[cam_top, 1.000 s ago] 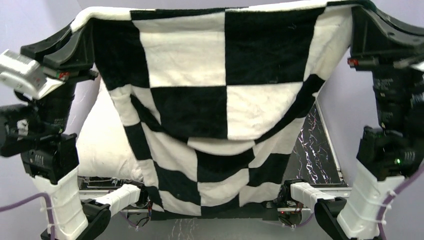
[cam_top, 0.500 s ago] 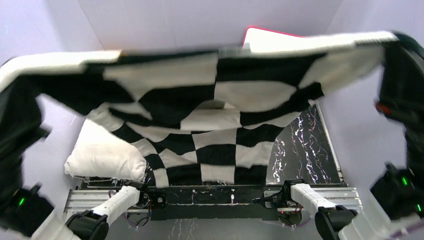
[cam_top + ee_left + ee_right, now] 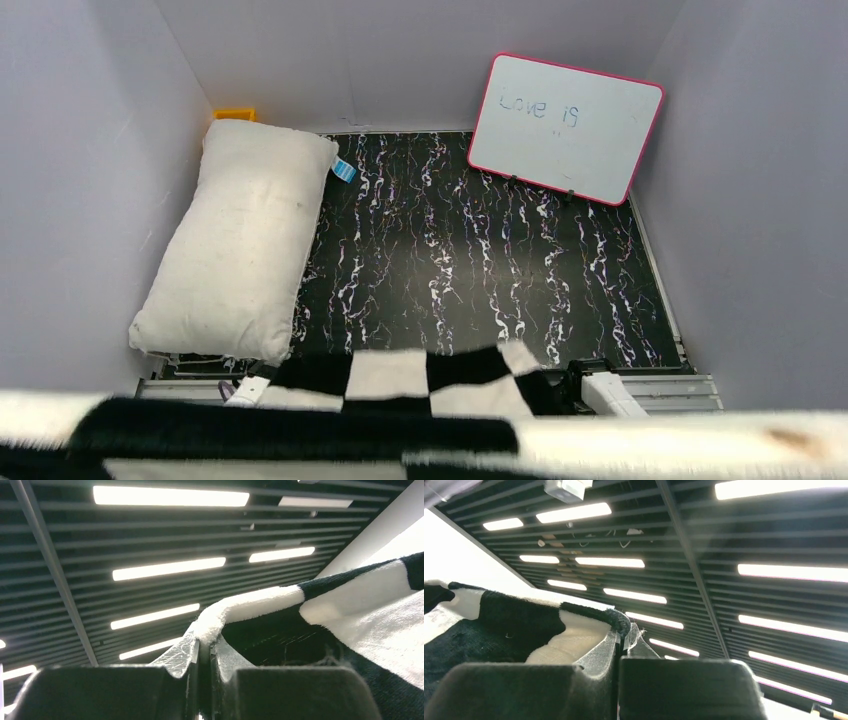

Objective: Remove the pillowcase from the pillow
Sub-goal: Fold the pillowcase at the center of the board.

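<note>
Pillowcase [image 3: 400, 385] swung up n back toward the cam since a sec ago, bc left claw [image 3: 204, 647] + right claw [image 3: 623, 639] each pinch its edge, stretched btwn them, leaving pillow [image 3: 235, 240] bare on desk [image 3: 480, 250] well below, left-claw side.

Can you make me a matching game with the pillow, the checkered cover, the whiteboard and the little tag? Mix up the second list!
1 pillow
2 pillowcase
3 whiteboard
4 tag

A pink rim, leaning at the back right
B plain white, lying on the left
C blue, at the pillow's far corner
D black-and-white checks, at the near edge

Pairs: 1-B, 2-D, 3-A, 4-C
</note>
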